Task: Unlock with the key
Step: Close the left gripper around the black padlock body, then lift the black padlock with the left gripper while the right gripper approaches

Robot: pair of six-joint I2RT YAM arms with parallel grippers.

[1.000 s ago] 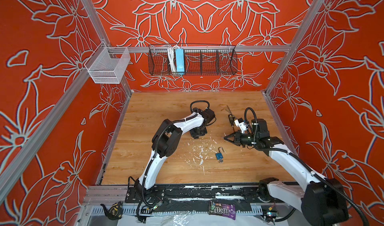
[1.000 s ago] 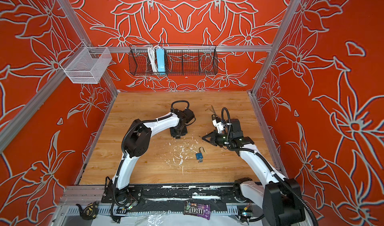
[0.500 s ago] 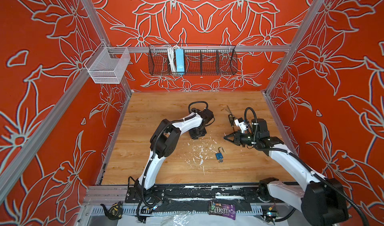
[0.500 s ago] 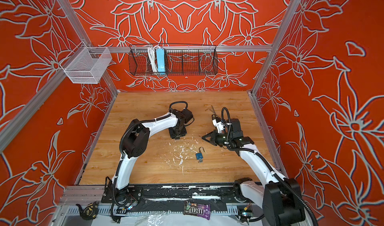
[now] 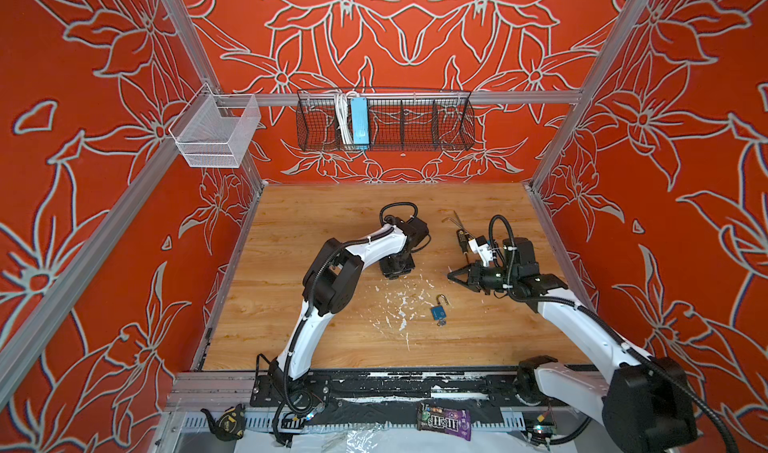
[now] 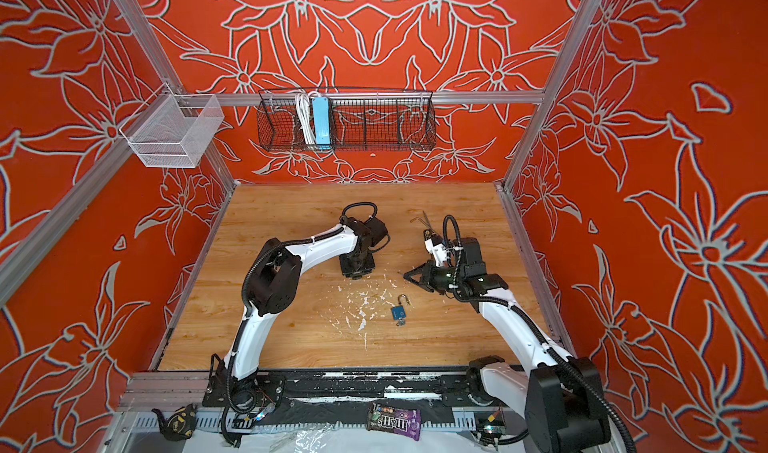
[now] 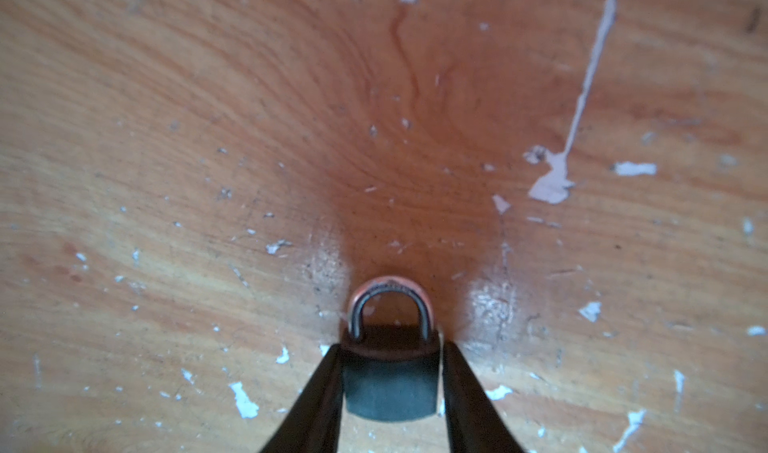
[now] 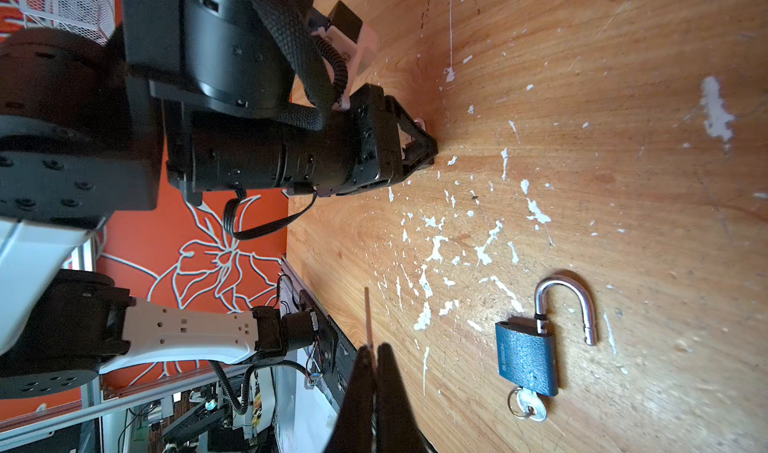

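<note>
In the left wrist view a dark padlock (image 7: 390, 382) with its shackle closed lies flat on the wood. My left gripper (image 7: 391, 347) is closing on its body. In both top views that gripper (image 5: 397, 271) points straight down and hides this lock. My right gripper (image 8: 376, 349) is shut on a thin pale blade (image 8: 368, 318), seen edge on, which looks like a key. It hovers right of centre (image 5: 450, 275), apart from the left gripper. A blue padlock (image 8: 525, 359) lies flat, shackle sprung open, with a ringed key (image 8: 530, 408) in its base.
The blue padlock (image 5: 439, 311) lies nearer the front, between the arms, among white paint flecks. A screwdriver and metal rods (image 5: 457, 226) lie behind the right gripper. A black wire basket (image 5: 384, 120) and a white mesh basket (image 5: 216, 133) hang on the walls.
Almost nothing: the left arm's elbow has eased slightly to the left. Both grippers stay where they were.
</note>
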